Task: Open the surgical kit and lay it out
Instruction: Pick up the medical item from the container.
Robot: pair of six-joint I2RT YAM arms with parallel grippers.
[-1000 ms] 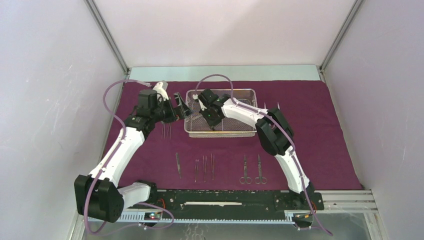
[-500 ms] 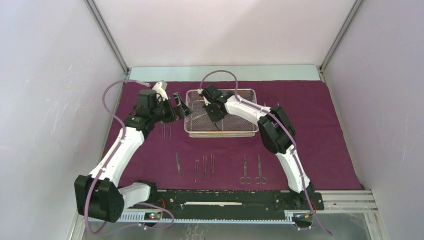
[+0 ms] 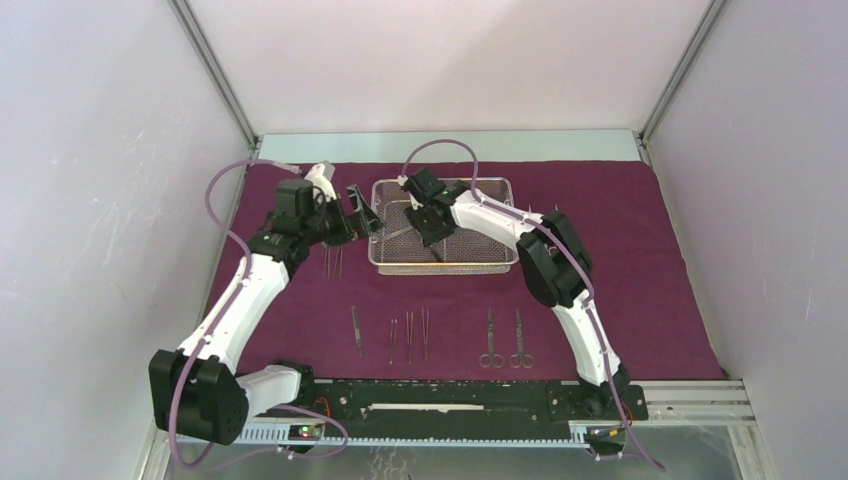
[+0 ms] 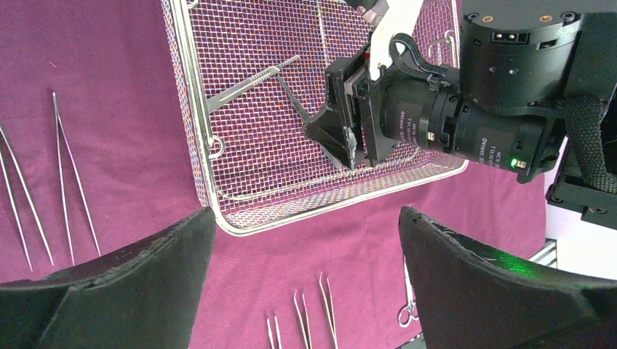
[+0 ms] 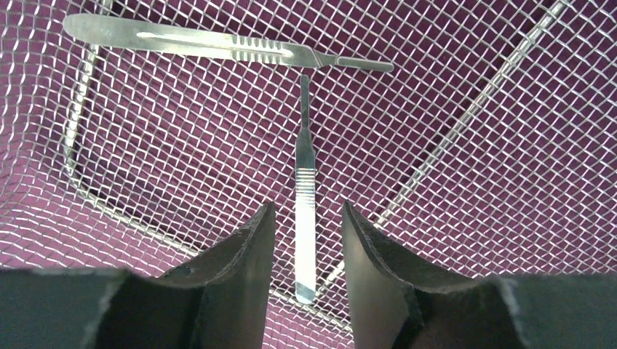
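Observation:
The maroon cloth (image 3: 620, 260) lies spread flat with the silver wire-mesh tray (image 3: 443, 266) on it. My right gripper (image 5: 308, 207) is down inside the tray, open. A slim steel scalpel handle (image 5: 305, 174) lies on the mesh between its fingers with a gap on each side. A second handle (image 5: 218, 42) lies crosswise just beyond it. My left gripper (image 4: 305, 212) hovers wide open and holding nothing above the cloth, by the tray's left front corner (image 4: 211, 218).
A handle (image 3: 357, 330), three tweezers (image 3: 409, 335) and two ring-handled scissors (image 3: 505, 340) lie in a row near the front of the cloth. More tweezers (image 3: 333, 260) lie left of the tray. White walls close in both sides.
My right gripper has shifted slightly toward the back of the tray and its jaws have parted. The left arm has not moved.

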